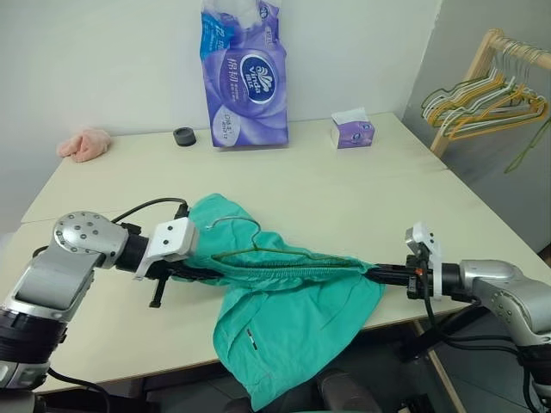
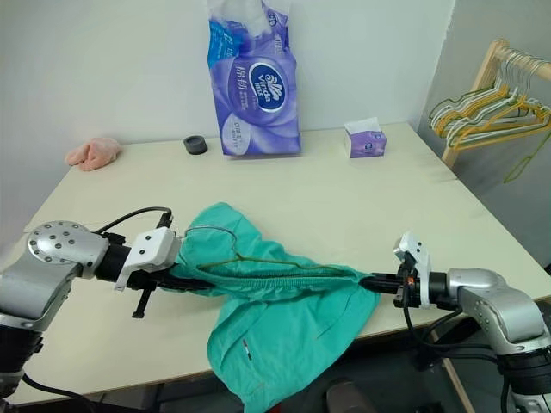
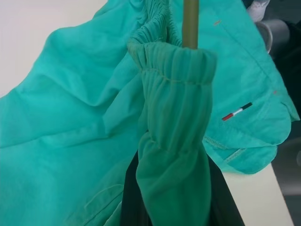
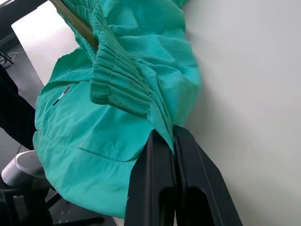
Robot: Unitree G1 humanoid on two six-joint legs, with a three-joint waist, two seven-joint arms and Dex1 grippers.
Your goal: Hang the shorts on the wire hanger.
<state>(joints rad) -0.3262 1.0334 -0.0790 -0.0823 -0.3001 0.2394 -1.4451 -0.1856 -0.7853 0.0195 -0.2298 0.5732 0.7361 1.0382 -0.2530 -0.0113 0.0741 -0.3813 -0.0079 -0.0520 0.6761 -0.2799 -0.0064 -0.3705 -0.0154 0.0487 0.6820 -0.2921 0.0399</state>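
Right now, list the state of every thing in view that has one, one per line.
shorts: waistband stretched between both grippers, one leg hanging off the table edge, the other lying on the table.
wire hanger: threaded into the waistband, hook free.
left gripper: shut on the waistband.
right gripper: shut on the waistband.
tissue box: open, tissue sticking up.
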